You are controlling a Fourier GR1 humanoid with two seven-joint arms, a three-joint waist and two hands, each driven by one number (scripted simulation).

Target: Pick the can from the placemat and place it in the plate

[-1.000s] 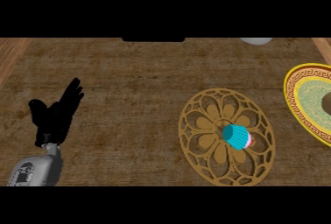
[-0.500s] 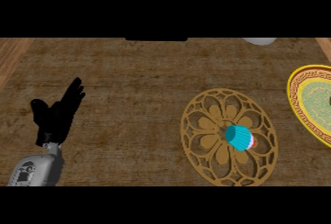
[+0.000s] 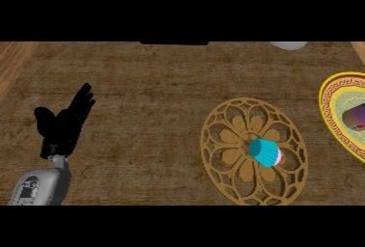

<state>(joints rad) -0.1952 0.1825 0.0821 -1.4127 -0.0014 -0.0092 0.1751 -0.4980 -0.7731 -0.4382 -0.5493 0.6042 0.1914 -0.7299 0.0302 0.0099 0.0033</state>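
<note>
At the far left, the left hand (image 3: 64, 126) stands over the counter (image 3: 157, 96) on its grey forearm (image 3: 41, 185), which comes up from the lower edge. Its black fingers (image 3: 83, 100) are straight and spread, pointing up and a little to the right, with the thumb apart on the left side. It holds nothing and touches none of the things, staying well apart from them.

Right of the middle lies the placemat (image 3: 254, 144), a golden openwork round with a flower pattern, flat on the brown counter. A cupcake (image 3: 265, 152) lies on it, tipped on its side, a teal body with a pink and white end facing right; it sits just right of the mat's centre, in the lower half.

Further right, cut by the edge, is the plate (image 3: 332, 111), yellow-rimmed with a patterned band, near the mat but apart from it. A dark purple patch shows inside it at the edge; what it is cannot be told. A pale grey object (image 3: 288, 45) sits at the top.

The right hand does not show.
</note>
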